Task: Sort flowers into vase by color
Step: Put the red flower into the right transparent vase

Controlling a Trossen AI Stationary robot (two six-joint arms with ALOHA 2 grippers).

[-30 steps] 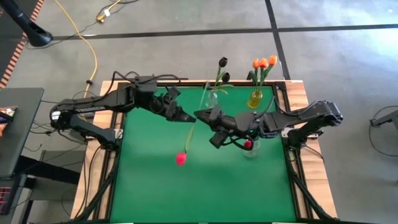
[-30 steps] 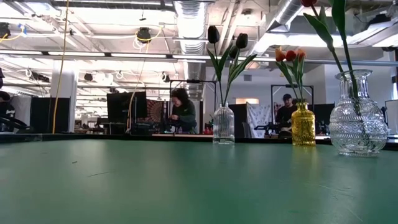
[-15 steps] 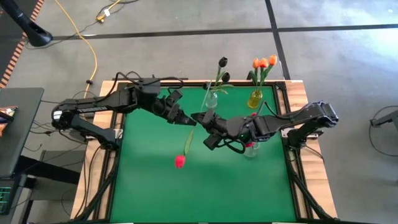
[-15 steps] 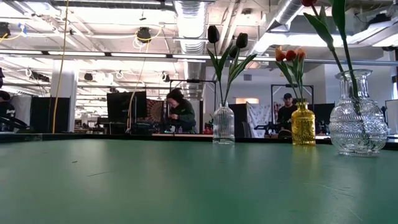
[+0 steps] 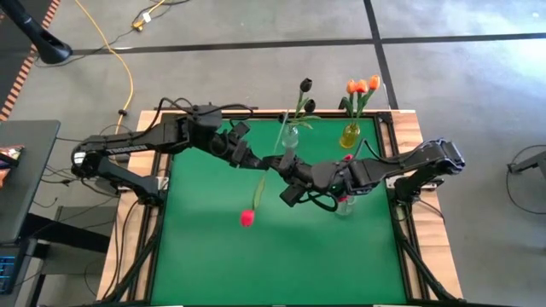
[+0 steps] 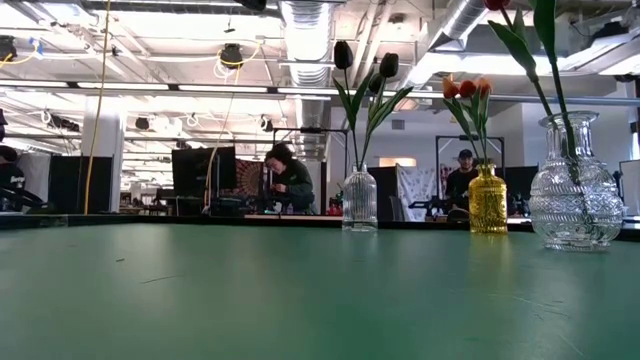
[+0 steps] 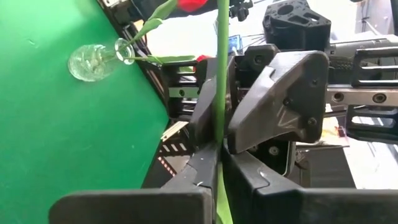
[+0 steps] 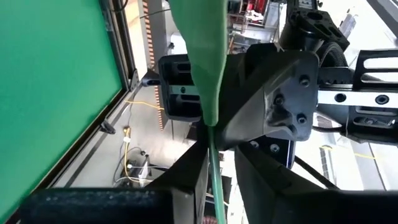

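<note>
Grippers meet mid-table: left gripper (image 5: pixel 260 164) clamps and right gripper (image 5: pixel 271 164) is still closing around the red tulip's (image 5: pixel 247 218) stem, its head hanging toward the green mat (image 5: pixel 213 256).

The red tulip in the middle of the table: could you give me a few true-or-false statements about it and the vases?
1. Both claws grip the red tulip's stem. False: left claw grips it, right claw is still closing around it.
2. The yellow vase holds near-black tulips. False: it holds orange ones.
3. The red tulip lies flat on the table. False: it hangs head-down from the left claw.
4. Three vases stand on the table. True.
</note>
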